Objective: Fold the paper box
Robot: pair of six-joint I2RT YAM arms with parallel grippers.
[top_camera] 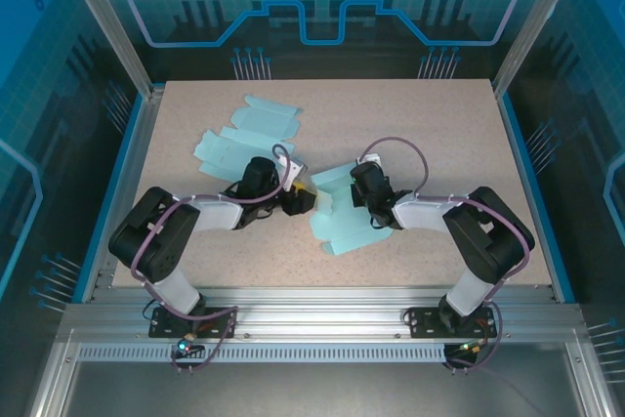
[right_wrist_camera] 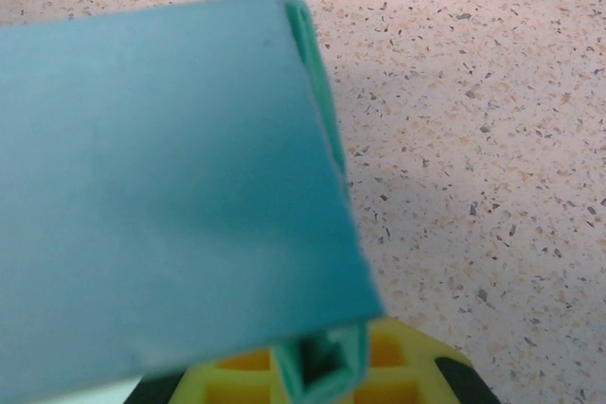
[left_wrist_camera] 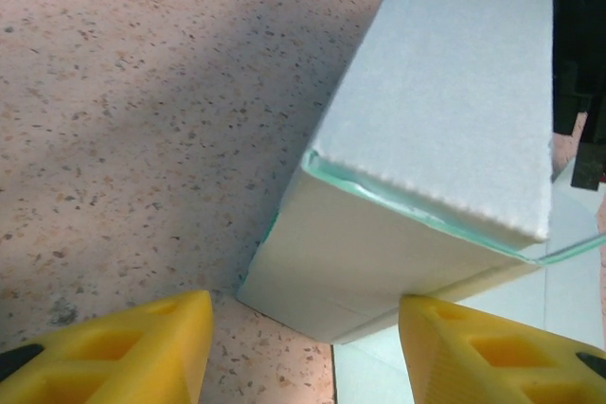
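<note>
The light teal paper box [top_camera: 337, 217] lies partly folded at the table's middle, between both arms. In the left wrist view its raised pale wall [left_wrist_camera: 426, 130] ends in a corner just ahead of my left gripper [left_wrist_camera: 312, 366], which is open. The yellow fingers [left_wrist_camera: 133, 352] stand wide apart and the right-hand one touches the box's lower edge. My left gripper [top_camera: 303, 198] sits at the box's left side. My right gripper [top_camera: 363, 192] is shut on a folded double edge [right_wrist_camera: 327, 361] of the box, whose teal panel [right_wrist_camera: 161, 196] covers most of the right wrist view.
A second flat, unfolded teal box blank [top_camera: 244, 134] lies at the back left of the speckled table [top_camera: 439, 134]. Metal frame posts and blue rails border the table. Open tabletop lies at the back right and along the front edge.
</note>
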